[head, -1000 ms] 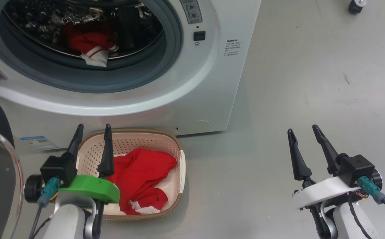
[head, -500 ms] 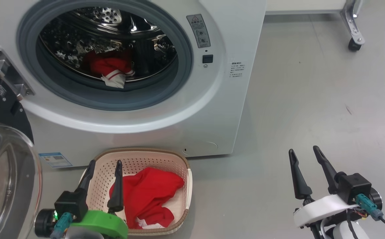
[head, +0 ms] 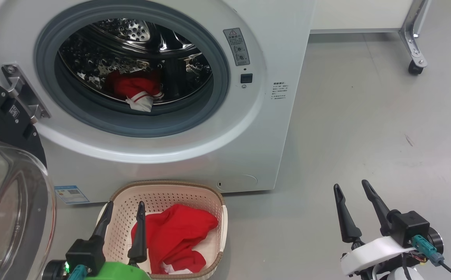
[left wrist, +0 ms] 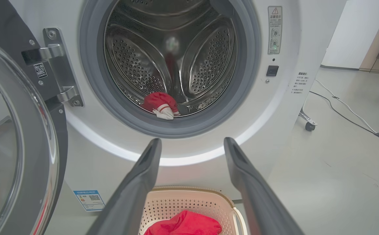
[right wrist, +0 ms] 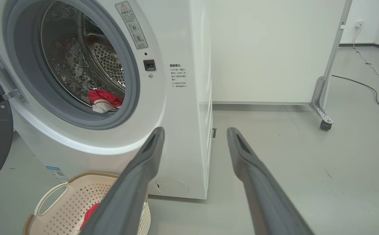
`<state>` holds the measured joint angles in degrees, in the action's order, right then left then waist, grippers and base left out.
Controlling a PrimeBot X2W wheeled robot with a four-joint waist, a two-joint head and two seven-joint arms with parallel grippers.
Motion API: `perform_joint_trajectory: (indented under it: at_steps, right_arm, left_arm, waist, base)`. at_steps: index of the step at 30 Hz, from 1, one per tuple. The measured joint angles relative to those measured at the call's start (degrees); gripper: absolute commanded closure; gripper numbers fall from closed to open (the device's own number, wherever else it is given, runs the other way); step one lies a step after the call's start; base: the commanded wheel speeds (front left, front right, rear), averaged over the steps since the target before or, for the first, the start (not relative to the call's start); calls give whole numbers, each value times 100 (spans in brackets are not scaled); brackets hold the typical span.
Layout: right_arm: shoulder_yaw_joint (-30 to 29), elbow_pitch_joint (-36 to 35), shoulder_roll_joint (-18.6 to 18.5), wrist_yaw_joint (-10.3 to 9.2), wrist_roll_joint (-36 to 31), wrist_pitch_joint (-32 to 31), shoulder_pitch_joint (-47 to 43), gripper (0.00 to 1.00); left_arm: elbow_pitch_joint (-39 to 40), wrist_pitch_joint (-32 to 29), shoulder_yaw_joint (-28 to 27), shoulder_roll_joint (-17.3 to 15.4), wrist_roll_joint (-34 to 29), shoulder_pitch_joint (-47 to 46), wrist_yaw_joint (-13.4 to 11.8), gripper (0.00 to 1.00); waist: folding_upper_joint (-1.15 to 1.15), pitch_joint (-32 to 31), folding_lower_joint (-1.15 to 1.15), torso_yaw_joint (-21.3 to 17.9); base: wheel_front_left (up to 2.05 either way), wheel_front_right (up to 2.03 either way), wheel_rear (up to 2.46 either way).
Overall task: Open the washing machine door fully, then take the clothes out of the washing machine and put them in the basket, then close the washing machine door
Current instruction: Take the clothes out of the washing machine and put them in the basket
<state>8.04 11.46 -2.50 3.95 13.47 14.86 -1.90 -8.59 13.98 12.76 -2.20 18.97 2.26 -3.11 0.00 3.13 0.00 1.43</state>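
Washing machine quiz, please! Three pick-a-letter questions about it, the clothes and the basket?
1. Where is the basket? A on a shelf; B on a chair; C on the floor before the washing machine.
2. What colour are the clothes in the drum? A red and white; B blue; C green.
3. The washing machine door is: A shut; B open; C taken off.
Answers: C, it sits on the floor below the drum; A, red fabric with a white piece; B, it hangs aside on its hinge.
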Motion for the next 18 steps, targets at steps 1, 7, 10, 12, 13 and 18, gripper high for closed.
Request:
perform_joint_trajectory:
  at_steps: [1,7,10,12,13,18]
  right_arm:
    - [3,-3,0,0,0,0,-2,0]
    - [26,-34,1,-7,0,0,-38,0]
    - [32,-56,1,-9,0,0,-79,0]
    - [37,-70,1,-9,0,0,-85,0]
    - [40,-78,1,-10,0,0,-85,0]
    - [54,-127,1,-14,0,0,-88,0]
  left_arm:
    - [18,-25,7,-1,0,21,-14,0]
    - [178,-81,13,-8,0,92,-64,0]
    - [259,-105,16,-12,0,173,-89,0]
    - [311,-132,16,-15,0,183,-116,0]
    - [334,-132,16,-18,0,187,-119,0]
    - [421,-183,24,-20,0,201,-134,0]
  waist:
    - [0,-2,0,-2]
    - [0,-2,0,-21]
    - [0,4,0,-28]
    - [0,9,0,-29]
    - [0,12,0,-30]
    - [0,53,0,-28]
  base:
    - [0,0,0]
    - [0,0,0]
    - [0,0,0]
    - [0,0,0]
    - [0,0,0]
    - [0,0,0]
